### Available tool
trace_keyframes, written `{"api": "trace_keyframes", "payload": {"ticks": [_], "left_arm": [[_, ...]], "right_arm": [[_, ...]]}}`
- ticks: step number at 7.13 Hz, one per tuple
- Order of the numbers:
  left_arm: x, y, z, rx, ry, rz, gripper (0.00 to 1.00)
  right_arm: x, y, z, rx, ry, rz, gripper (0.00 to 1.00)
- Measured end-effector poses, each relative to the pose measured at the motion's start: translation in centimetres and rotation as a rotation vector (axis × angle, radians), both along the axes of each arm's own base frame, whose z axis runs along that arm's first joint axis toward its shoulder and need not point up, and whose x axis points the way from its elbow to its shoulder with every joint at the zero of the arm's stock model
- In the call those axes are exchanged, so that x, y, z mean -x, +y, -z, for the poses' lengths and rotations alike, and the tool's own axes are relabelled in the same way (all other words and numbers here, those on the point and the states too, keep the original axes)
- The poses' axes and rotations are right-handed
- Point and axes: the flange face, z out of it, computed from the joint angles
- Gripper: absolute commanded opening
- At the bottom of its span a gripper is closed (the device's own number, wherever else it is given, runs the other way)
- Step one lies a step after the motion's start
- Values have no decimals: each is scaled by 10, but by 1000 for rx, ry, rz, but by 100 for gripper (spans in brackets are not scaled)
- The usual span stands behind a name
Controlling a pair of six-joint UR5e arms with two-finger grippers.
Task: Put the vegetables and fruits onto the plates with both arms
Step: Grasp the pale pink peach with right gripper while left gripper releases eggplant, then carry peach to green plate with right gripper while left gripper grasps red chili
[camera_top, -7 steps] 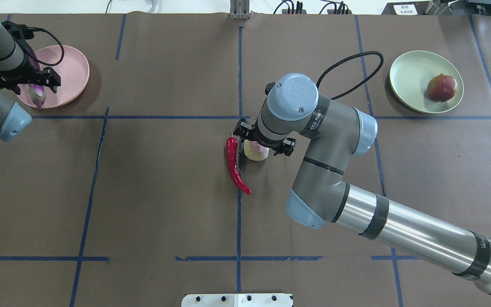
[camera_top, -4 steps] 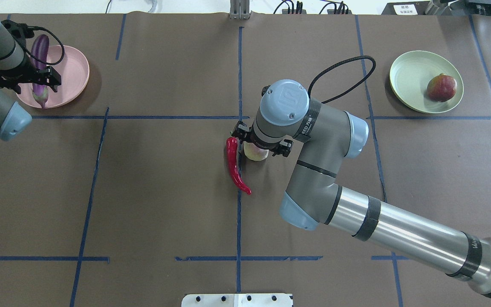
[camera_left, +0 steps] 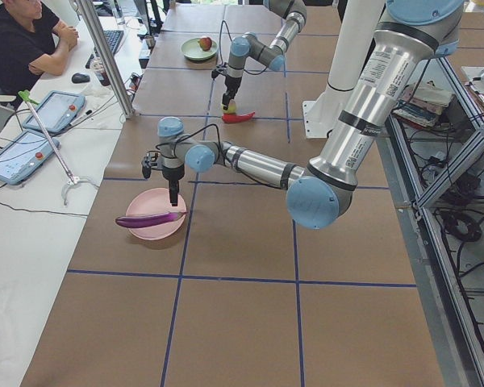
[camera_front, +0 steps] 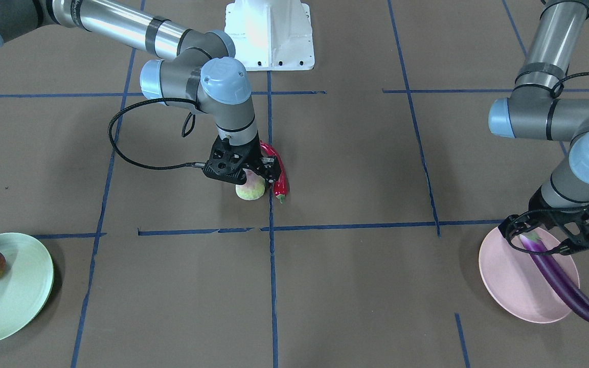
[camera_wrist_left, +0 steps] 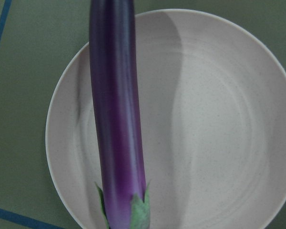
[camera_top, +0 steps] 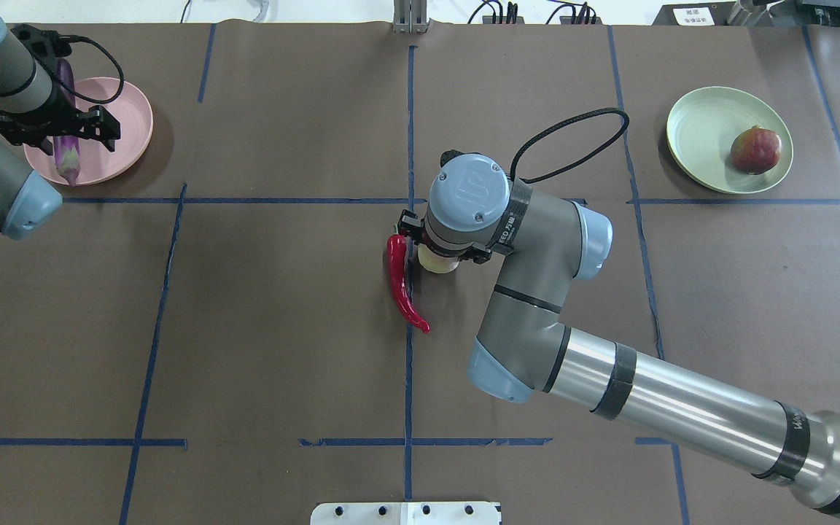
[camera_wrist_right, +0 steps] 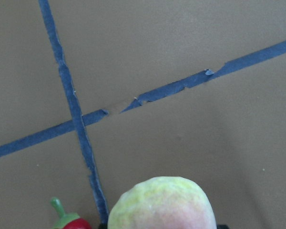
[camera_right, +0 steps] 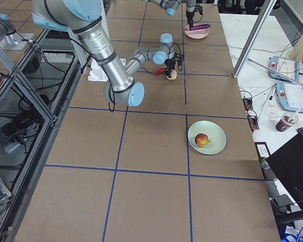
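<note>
The purple eggplant [camera_front: 555,276] lies on the pink plate [camera_front: 509,276], its far end over the rim. My left gripper [camera_front: 555,232] is open just above its cap end; it also shows in the overhead view [camera_top: 55,127]. The pale green fruit [camera_front: 250,190] sits on the table at the centre, with the red chili [camera_front: 280,179] right beside it. My right gripper [camera_front: 246,171] is open and low over this fruit, straddling it. The dark red fruit [camera_top: 755,149] lies on the mint green plate [camera_top: 704,131].
The white base block [camera_front: 269,36] stands at the robot's edge of the table. Blue tape lines [camera_top: 409,379] cross the brown table cover. The right arm's black cable [camera_top: 573,138] loops above the table. A person [camera_left: 24,48] sits alongside the table's long side.
The left gripper has shifted a little toward the far side of the plate, and the eggplant now lies flat there. The right arm's wrist has moved lower over the pale green fruit.
</note>
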Motion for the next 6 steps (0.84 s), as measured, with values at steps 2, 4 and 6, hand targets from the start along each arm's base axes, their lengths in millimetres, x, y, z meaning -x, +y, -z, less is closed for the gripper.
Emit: {"api": "trace_keyframes", "payload": {"ticks": [2, 4, 6], "left_arm": [[-52, 23, 66, 6, 132, -45, 100], [-128, 62, 134, 10, 215, -102, 100], [-188, 94, 194, 4, 272, -153, 100]], "right_arm": [[-55, -16, -8, -43, -15, -14, 1], [-138, -65, -56, -137, 61, 42, 0], [-229, -124, -126, -164, 178, 69, 0]]}}
